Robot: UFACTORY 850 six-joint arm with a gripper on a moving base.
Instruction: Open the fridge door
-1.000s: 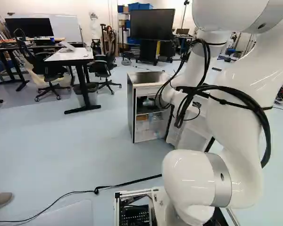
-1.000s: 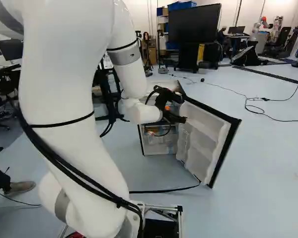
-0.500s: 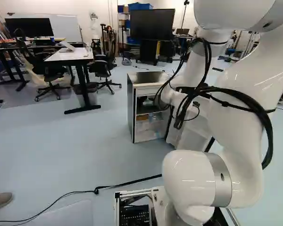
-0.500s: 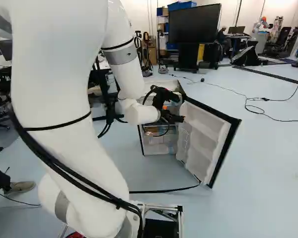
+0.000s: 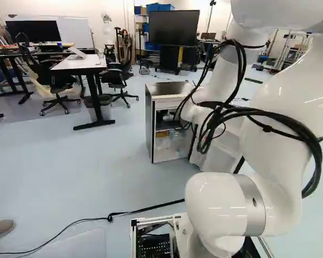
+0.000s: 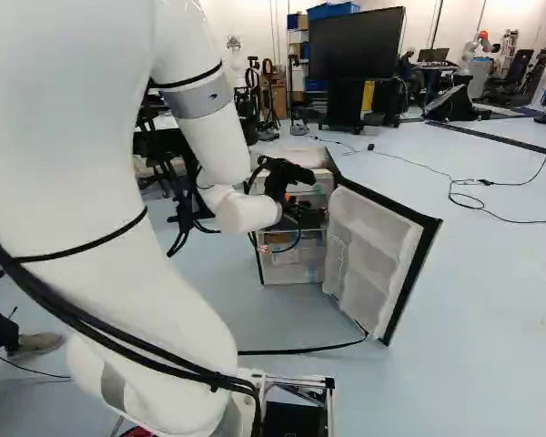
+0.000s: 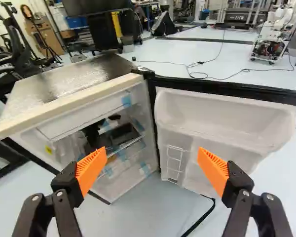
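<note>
Standing wide open: fridge door [image 6: 378, 246]

Its white, black-edged inside, moulded with bins [image 7: 222, 118], is hinged at the fridge's [image 7: 74, 91] right. Within the fridge, a dark item [image 7: 123, 134] is shelved above clear, blue-taped compartments [image 7: 123, 180]. Near the fridge, the gripper's [image 6: 314, 217] fingers are spread apart.

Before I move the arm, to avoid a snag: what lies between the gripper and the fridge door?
The wrist view shows nothing between gripper and fridge door; a black cable lies on the floor.
</note>
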